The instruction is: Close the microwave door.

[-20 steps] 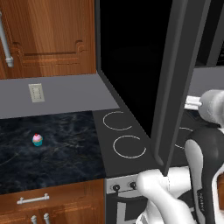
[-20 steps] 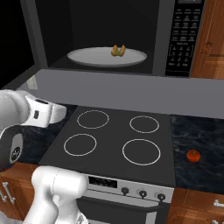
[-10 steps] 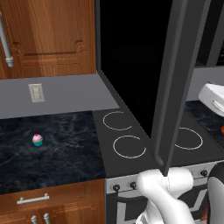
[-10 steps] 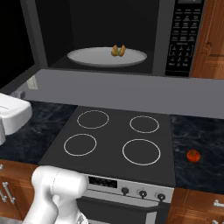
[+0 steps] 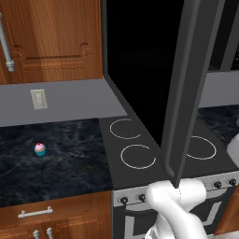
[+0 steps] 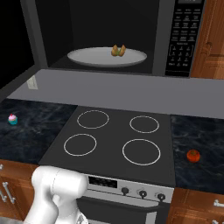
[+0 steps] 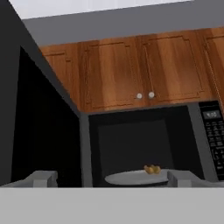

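Get behind the glossy black, grey-framed microwave door (image 5: 186,84), at nine o'clock; push evenly toward the boxy dark microwave (image 6: 109,35). Jaws (image 7: 112,178) spread, empty.

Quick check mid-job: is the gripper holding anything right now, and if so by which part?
Nothing is held. In the hand view the gripper is open with empty space between its tips, facing the microwave; its door hangs open, untouched.
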Available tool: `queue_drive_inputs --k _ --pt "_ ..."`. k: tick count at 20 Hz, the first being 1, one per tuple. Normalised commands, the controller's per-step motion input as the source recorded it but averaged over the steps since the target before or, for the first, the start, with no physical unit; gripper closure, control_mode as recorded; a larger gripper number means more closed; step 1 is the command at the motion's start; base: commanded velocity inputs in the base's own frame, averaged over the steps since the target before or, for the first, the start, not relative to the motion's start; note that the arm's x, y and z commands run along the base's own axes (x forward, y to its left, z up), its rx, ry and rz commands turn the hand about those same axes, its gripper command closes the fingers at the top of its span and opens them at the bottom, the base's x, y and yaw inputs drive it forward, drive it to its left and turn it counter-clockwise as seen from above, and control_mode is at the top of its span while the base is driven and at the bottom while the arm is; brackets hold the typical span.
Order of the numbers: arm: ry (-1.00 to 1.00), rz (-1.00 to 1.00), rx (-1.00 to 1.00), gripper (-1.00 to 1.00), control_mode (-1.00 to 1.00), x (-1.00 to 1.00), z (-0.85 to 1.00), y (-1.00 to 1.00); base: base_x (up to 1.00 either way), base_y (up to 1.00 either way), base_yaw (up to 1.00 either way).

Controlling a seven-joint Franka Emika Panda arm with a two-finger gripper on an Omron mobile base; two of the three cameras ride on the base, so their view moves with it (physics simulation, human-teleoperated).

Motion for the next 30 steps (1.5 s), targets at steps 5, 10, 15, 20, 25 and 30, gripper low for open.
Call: queue_drive_inputs --k 5,10,15,20,25,30 --pt "0.0 0.0 -0.14 -1.0 -1.0 -1.0 -0.05 0.78 0.0 0.0 0.0" --pt "0.06 0.0 -0.16 -1.0 -1.0 -0.36 -0.12 0.85 0.0 0.0 0.0" --pt "0.25 -0.08 -0.2 -1.0 -1.0 0.53 -0.3 1.0 0.0 0.0 0.0" --pt "0.29 -0.17 -0.21 -1.0 -1.0 0.55 -0.14 0.92 0.0 0.0 0.0" --pt "0.05 -0.34 -0.23 -1.0 -1.0 0.23 0.0 0.5 0.0 0.0 0.0" --pt "0.0 -0.39 -0.22 -1.0 -1.0 0.43 0.0 0.07 0.0 0.0 0.0"
